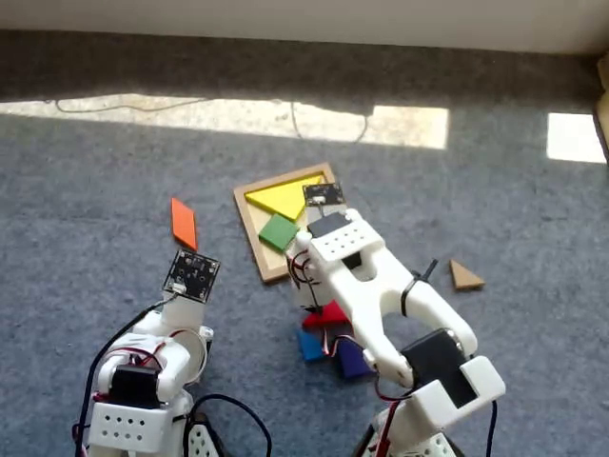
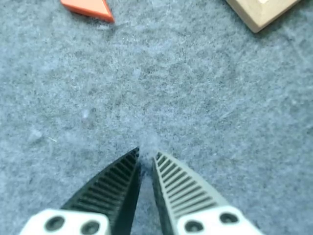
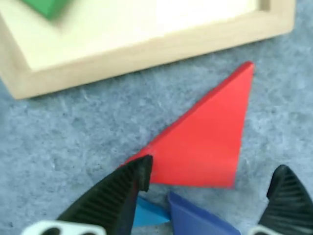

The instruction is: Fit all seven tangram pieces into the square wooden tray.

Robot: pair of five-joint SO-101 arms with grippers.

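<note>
The square wooden tray (image 1: 249, 228) holds a yellow triangle (image 1: 285, 197) and a green square (image 1: 277, 231). A red triangle (image 3: 205, 142) lies on the carpet just outside the tray's rim (image 3: 146, 56). My right gripper (image 3: 213, 169) stands open over it, one finger at each side. A light blue piece (image 3: 149, 214) and a dark blue piece (image 3: 195, 218) touch the red one. An orange parallelogram (image 1: 184, 224) lies left of the tray and a tan triangle (image 1: 464, 276) to its right. My left gripper (image 2: 146, 154) is shut and empty over bare carpet, short of the orange piece (image 2: 88, 9).
Everything rests on grey carpet. The right arm (image 1: 381, 295) reaches over the tray's near corner and hides part of the red and blue pieces (image 1: 328, 343). The left arm (image 1: 157, 362) sits at the lower left. A sunlit strip (image 1: 238, 114) crosses the floor behind the tray.
</note>
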